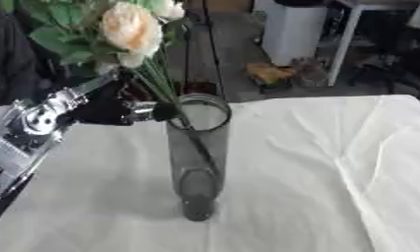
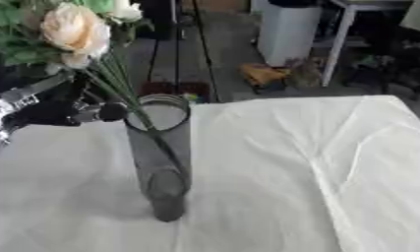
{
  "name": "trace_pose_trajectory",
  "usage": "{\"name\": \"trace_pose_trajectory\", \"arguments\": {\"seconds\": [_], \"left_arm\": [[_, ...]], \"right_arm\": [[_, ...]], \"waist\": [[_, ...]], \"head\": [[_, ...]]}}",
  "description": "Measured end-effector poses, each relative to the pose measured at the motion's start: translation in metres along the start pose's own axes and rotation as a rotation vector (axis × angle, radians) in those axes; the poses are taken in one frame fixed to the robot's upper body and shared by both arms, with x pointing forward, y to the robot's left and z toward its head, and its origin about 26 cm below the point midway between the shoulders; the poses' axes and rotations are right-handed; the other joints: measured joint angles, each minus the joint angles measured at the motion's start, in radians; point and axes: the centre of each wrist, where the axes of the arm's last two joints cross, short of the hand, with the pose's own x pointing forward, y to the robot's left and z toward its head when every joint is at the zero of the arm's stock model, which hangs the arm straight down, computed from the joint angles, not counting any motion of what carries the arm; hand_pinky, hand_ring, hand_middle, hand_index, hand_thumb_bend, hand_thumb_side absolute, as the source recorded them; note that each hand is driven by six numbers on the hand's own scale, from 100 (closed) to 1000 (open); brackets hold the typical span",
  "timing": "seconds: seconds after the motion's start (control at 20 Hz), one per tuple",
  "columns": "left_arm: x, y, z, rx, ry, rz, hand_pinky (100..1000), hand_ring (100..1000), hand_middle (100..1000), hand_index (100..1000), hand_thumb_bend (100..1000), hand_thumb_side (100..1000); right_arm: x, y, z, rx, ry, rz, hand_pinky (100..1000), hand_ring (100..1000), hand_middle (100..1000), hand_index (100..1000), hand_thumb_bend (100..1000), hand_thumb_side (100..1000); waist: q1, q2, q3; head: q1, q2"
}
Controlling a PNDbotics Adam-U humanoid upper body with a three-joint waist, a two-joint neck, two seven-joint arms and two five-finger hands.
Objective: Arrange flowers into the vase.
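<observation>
One left hand (image 1: 118, 109) gripping flowers (image 1: 131, 29), stems inside vase (image 1: 198, 157)

A table (image 1: 316, 197) filled the lower part of both views, covered by a white cloth (image 2: 273, 162). The cloth was creased, with long folds running down its right side and softer wrinkles toward the far edge. A tall, clear glass vase (image 1: 198, 157) stood upright on the cloth, left of the middle, its round base resting on the fabric and a grey shadow falling beside it to the left. Nothing else could be made out lying on the cloth. Past the far edge was a dark floor (image 1: 239, 54).
</observation>
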Motion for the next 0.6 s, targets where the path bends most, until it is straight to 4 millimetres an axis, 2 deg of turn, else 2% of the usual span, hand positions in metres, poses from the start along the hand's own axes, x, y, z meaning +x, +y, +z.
{"name": "trace_pose_trajectory", "arguments": {"seconds": [0.2, 0.6], "left_arm": [[-0.009, -0.003, 0.011, 0.041, 0.014, 0.011, 737, 766, 732, 719, 847, 634], [-0.025, -0.004, 0.032, 0.166, 0.034, 0.018, 719, 768, 737, 727, 711, 634]], "right_arm": [[0.0, -0.001, 0.0, -0.005, 0.001, 0.001, 675, 717, 722, 844, 100, 710], [-0.002, -0.001, 0.002, -0.011, 0.006, -0.002, 675, 717, 721, 844, 100, 711]], "waist": [[-0.004, 0.002, 0.003], [-0.007, 0.005, 0.009]], "head": [[-0.003, -0.001], [-0.009, -0.008]]}}
